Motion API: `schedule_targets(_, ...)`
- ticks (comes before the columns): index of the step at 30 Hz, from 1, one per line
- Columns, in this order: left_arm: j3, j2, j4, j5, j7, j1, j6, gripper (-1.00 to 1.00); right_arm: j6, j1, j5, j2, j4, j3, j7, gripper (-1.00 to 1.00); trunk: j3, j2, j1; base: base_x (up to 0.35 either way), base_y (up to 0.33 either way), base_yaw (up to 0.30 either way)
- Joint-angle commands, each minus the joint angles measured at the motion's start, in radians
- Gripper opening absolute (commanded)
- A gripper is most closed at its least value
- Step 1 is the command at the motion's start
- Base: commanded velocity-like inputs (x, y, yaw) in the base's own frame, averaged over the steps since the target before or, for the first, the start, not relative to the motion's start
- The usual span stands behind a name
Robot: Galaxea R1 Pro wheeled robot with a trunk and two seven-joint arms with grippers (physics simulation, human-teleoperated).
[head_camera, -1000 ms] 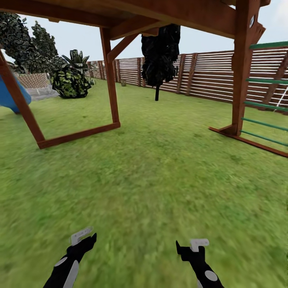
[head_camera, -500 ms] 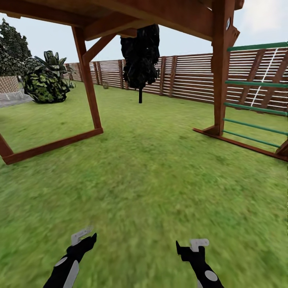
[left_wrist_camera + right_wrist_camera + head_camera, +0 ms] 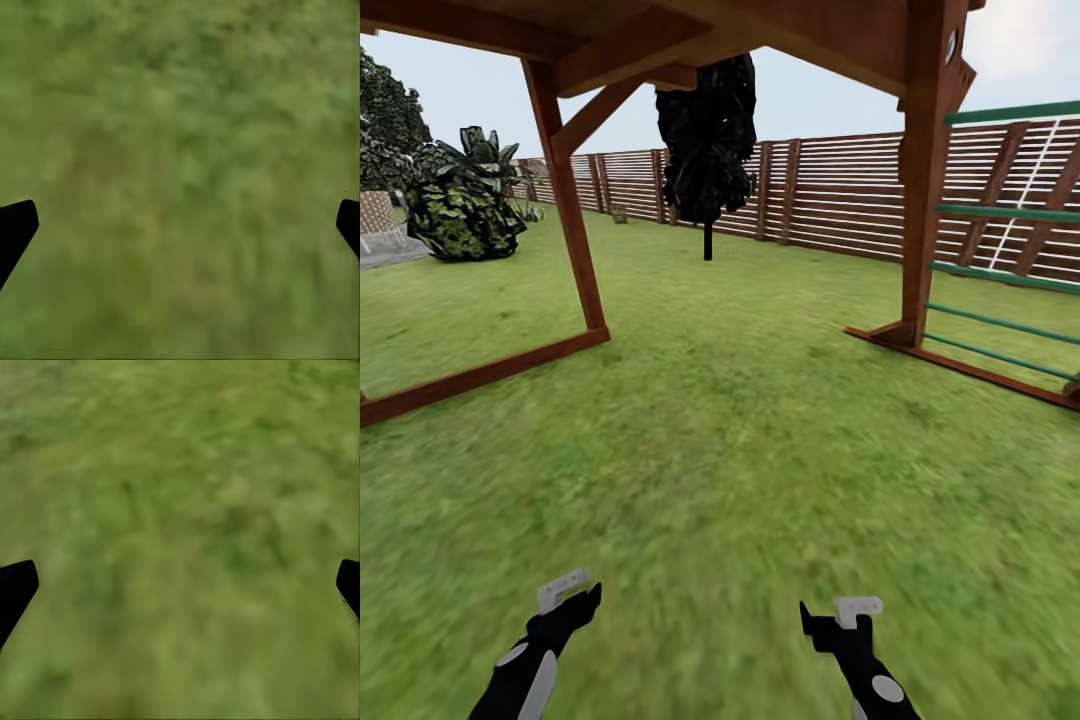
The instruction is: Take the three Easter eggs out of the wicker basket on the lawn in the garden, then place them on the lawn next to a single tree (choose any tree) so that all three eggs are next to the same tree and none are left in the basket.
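From the head camera, the lawn [image 3: 740,440] is seen stretching ahead beneath a wooden play frame, whose left post [image 3: 565,200] and right post [image 3: 925,180] stand well apart with open grass between them. A green-runged ladder [image 3: 1010,280] is fixed at the right, a near-black tree [image 3: 707,130] stands before the slatted fence [image 3: 840,190], and a round bush [image 3: 465,205] lies at far left. The left gripper [image 3: 570,598] and right gripper [image 3: 838,615] are held low over the grass; their opening cannot be judged here. No eggs, basket or pale-trunked tree are shown, so the task's things are judged to lie elsewhere in the garden. In the left wrist view, two dark fingertips [image 3: 16,229] are set wide apart over blurred grass, nothing between them. In the right wrist view, the fingertips [image 3: 16,585] are likewise spread and empty. A risk is judged in the frame's ground beams [image 3: 480,375] and the ladder base, which could be struck by the wheeled base if steered off the middle gap; the dark tree could also be mistaken for the chosen one.
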Motion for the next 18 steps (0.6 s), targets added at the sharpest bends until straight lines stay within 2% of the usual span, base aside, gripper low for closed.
schedule_targets(1,0.002,-0.001,-0.002,0.011,0.001,0.0,0.007,1.0,-0.003,0.0,-0.001,0.0,0.0,0.001,0.0,1.0,-0.001,0.0,0.0,0.332,0.0,0.0)
schedule_targets(18,0.002,-0.001,-0.002,0.011,0.001,0.0,0.007,1.0,-0.003,0.0,-0.001,0.0,0.0,0.001,0.0,1.0,-0.001,0.0,0.0,0.332,0.0,0.0)
